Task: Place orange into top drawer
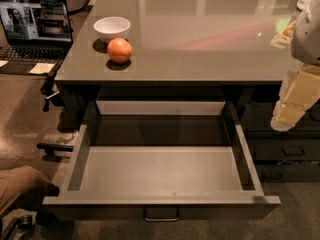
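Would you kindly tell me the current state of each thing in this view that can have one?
top drawer: pulled open, nothing inside.
orange: resting on the countertop, not held.
white bowl: upright, just behind the orange.
laptop: lid open, screen lit.
lower drawers: shut.
pincer: at the right edge of the view, right of the top drawer, far from the orange.

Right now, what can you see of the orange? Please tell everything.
The orange is round, smooth-skinned and evenly orange, apparently whole. It sits on the grey countertop near its front left corner, just in front of the white bowl; whether they touch is unclear. The top drawer below stands open. The gripper hangs at the right edge, far from it.
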`<state>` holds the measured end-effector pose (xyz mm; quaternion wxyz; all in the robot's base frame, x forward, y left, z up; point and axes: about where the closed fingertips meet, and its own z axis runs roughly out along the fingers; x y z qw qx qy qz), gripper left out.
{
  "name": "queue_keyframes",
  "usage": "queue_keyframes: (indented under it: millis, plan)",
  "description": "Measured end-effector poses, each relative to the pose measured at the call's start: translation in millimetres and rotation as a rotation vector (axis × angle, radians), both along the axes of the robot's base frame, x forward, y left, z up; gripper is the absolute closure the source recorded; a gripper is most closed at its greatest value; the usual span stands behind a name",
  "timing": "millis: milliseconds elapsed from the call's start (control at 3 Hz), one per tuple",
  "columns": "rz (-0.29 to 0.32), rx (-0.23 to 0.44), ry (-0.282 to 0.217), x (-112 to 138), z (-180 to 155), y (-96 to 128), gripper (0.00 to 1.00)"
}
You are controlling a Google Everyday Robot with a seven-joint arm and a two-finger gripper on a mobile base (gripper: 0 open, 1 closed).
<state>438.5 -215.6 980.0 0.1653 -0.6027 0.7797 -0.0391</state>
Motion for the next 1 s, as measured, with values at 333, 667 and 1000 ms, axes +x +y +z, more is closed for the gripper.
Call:
queue_keyframes:
  millis: [333,667,1000]
  plan:
    - [0.000,0.000,0.000,0,0,0,0.00]
    - [-0.043,0.107,-0.033,16,6,10,0.00]
    - [-0.113,0.294,-0.062,48,14,37,0.00]
